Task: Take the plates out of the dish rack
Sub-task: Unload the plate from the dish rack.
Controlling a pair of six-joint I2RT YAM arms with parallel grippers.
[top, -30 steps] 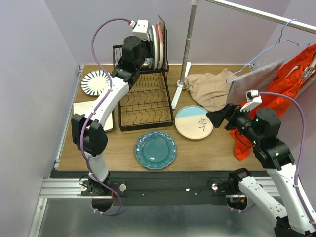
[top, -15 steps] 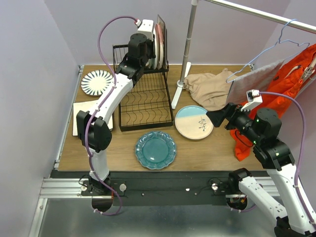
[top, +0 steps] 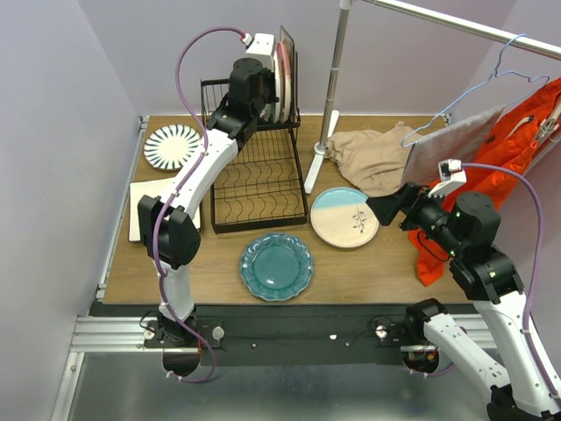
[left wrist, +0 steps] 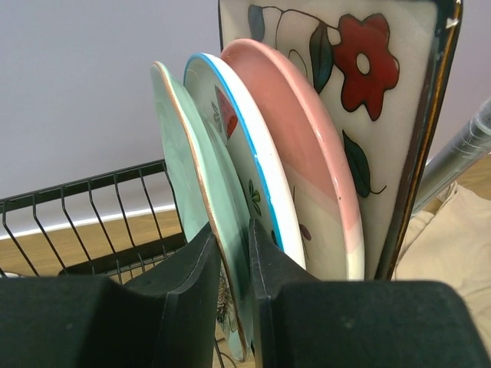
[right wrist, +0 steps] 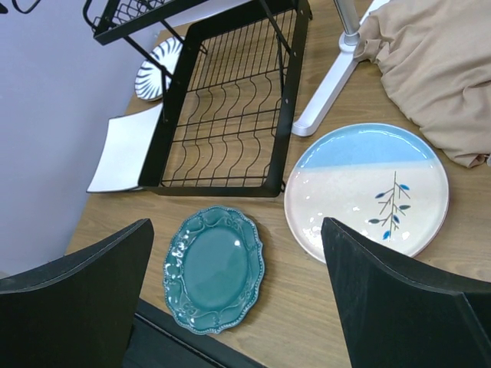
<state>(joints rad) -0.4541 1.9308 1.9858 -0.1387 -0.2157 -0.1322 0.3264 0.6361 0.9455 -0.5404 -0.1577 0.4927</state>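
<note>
Left gripper (left wrist: 230,307), fingers narrow, pinches the pale green ceramic plate (left wrist: 190,169), upright and edge-on between them; right gripper (right wrist: 238,230), fingers wide, lies farther off.

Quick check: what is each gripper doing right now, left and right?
Left gripper: closed on the rim of the pale green plate, apparently gripping it.
Right gripper: open, holding nothing.

Overhead and wrist cameras apparently share dish rack (top: 259,180).
</note>
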